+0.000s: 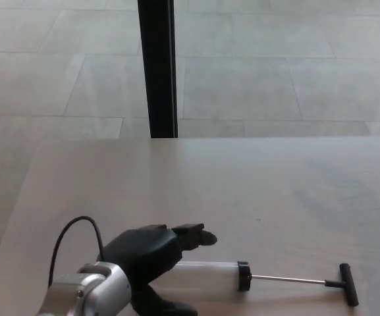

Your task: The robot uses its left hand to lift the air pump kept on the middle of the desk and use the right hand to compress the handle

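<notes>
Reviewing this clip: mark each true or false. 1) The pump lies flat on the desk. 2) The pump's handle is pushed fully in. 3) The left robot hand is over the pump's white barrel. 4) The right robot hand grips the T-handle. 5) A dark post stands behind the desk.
1) True: the air pump lies on its side on the desk.
2) False: the rod is drawn out, the T-handle far from the barrel.
3) True: the left robot hand covers the barrel's left end.
4) False: nothing touches the T-handle.
5) True: dark post.
</notes>
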Robot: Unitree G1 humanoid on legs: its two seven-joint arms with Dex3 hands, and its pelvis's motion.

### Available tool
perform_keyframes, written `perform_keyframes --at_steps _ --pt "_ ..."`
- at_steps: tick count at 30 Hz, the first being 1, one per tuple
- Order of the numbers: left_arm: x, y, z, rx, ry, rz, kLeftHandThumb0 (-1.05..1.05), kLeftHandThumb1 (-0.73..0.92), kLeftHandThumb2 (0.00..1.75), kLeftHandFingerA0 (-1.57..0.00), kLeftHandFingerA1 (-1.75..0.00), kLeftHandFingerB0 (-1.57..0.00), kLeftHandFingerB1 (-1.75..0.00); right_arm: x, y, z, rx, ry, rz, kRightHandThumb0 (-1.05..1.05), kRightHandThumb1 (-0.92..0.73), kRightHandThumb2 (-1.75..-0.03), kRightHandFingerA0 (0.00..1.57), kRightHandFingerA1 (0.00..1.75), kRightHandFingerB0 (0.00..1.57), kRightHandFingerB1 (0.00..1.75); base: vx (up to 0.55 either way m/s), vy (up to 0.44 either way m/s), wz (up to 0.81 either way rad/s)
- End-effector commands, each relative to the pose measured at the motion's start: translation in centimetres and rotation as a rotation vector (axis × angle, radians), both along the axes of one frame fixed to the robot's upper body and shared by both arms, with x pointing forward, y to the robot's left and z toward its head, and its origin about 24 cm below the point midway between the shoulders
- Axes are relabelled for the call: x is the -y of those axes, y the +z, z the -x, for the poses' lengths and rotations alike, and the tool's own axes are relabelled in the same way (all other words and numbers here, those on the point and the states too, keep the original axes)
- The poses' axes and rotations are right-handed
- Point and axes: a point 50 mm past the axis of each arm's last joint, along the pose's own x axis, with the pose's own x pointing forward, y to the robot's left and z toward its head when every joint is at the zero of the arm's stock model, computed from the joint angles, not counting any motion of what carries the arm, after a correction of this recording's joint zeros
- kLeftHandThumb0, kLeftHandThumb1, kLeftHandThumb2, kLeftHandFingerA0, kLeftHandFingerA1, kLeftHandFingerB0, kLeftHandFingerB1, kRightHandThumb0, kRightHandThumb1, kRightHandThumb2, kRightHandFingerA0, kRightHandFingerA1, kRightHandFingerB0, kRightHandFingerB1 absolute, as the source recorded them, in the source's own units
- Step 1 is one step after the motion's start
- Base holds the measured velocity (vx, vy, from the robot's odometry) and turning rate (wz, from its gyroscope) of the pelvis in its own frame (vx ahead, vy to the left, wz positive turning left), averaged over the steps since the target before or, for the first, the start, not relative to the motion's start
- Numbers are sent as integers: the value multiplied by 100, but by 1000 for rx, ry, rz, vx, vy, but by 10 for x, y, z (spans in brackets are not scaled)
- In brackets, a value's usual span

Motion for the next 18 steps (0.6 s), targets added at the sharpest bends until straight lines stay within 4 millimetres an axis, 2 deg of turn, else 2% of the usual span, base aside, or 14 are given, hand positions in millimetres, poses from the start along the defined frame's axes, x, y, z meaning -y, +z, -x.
perform_keyframes --at_steps 1,2,3,4,5,7,10,11,12,13,14,15,16,18 --pt "-9 -20 -2 272 25 -738 -86 66 60 -6 -52 -20 -42 -7 18 -8 35 -58 -56 -60 -59 -101 24 54 45 60 0 0 0" --pt "-11 -21 -2 276 32 -738 -82 51 87 -6 -57 -15 -52 -7 18 -7 36 -60 -50 -62 -61 -101 27 55 46 59 0 0 0" --pt "-14 -23 -1 282 43 -738 -82 51 87 -6 -57 -15 -52 -7 19 -7 37 -63 -41 -62 -61 -101 27 55 46 59 0 0 0" --pt "-15 -24 -1 283 53 -744 -81 51 87 -6 -58 -16 -52 -6 20 -7 40 -66 -40 -63 -77 -63 37 49 49 43 0 0 0" --pt "-16 -26 0 311 66 -757 -79 49 88 -9 -59 -20 -53 -6 20 -7 48 -64 -47 -61 -76 -63 44 64 50 43 0 0 0" --pt "-18 -30 0 344 90 -756 -78 48 86 -12 -61 -23 -54 -6 21 -6 50 -68 -43 -60 -76 -63 46 67 51 43 0 0 0" --pt "-20 -34 1 388 113 -772 -74 48 85 -18 -63 -26 -54 -8 23 -6 56 -69 -56 -58 -75 -62 46 62 52 44 0 0 0" --pt "-19 -35 0 443 182 -732 -75 49 91 -31 -66 -31 -55 -9 24 -6 56 -71 -58 -56 -74 -62 42 52 53 44 0 0 0" --pt "-17 -35 -1 479 239 -687 -71 49 91 -34 -67 -30 -54 -9 24 -6 55 -73 -59 -56 -74 -62 42 51 53 44 0 0 0" --pt "-16 -35 -1 502 260 -674 -69 61 60 -39 -65 -42 -47 -9 24 -6 58 -72 -54 -57 -74 -62 45 57 53 44 0 0 0" --pt "-15 -35 -1 531 284 -662 -65 49 94 -41 -69 -33 -55 -9 24 -6 65 -71 -47 -57 -74 -62 47 63 54 45 0 0 0" --pt "-14 -35 -2 532 292 -654 -65 49 94 -41 -69 -33 -55 -9 24 -6 66 -71 -48 -57 -74 -62 47 63 54 45 0 0 0" --pt "-13 -35 -2 561 317 -619 -63 63 59 -43 -66 -48 -49 -11 25 -6 68 -72 -52 -58 -73 -62 48 62 55 44 0 0 0" --pt "-8 -36 -4 560 347 -570 -61 65 60 -46 -80 -49 -52 -13 26 -6 69 -74 -59 -55 -74 -62 47 60 55 45 0 0 0"
